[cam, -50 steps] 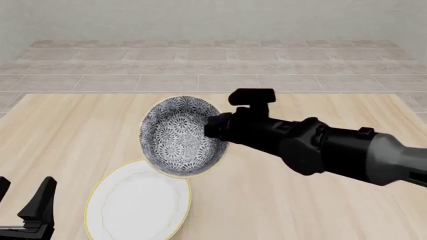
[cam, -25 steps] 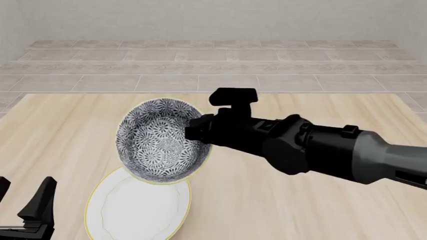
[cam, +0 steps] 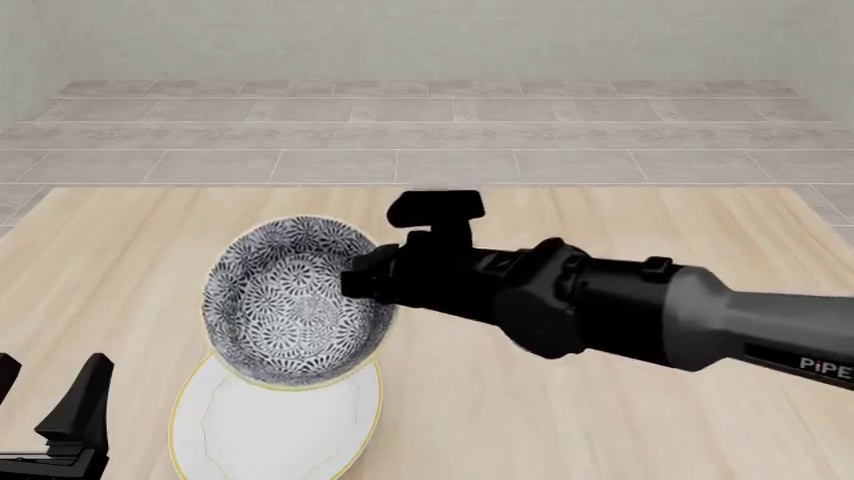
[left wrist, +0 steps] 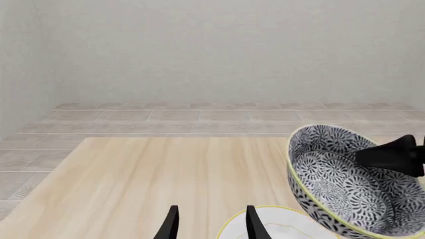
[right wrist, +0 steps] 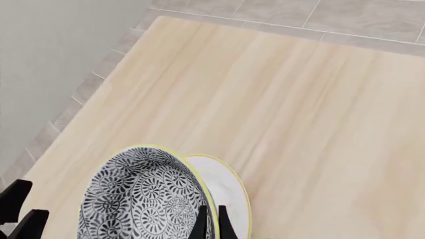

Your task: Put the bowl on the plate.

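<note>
Pale wood bench (cam: 614,420), tiled floor (cam: 427,140) and grey wall (left wrist: 212,50) behind. Right tool (right wrist: 210,219) clamps the tilted bowl (cam: 294,305) – it hides part of the plate (cam: 274,435). Left tool (left wrist: 209,221) stands apart, cut off at the edge.

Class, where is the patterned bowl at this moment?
In the front view, the bowl hangs tilted at centre-left, held at its rim by the right gripper, just above the far edge of the plate.

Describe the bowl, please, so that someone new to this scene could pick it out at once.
On the wooden table, look near the left front, where the right arm's hand grips a round, deep bowl by its rim, tilted above a plate. The bowl is covered in a dense dark-grey-and-white floral pattern, while the flat plate beneath is plain white with a yellow rim.
</note>
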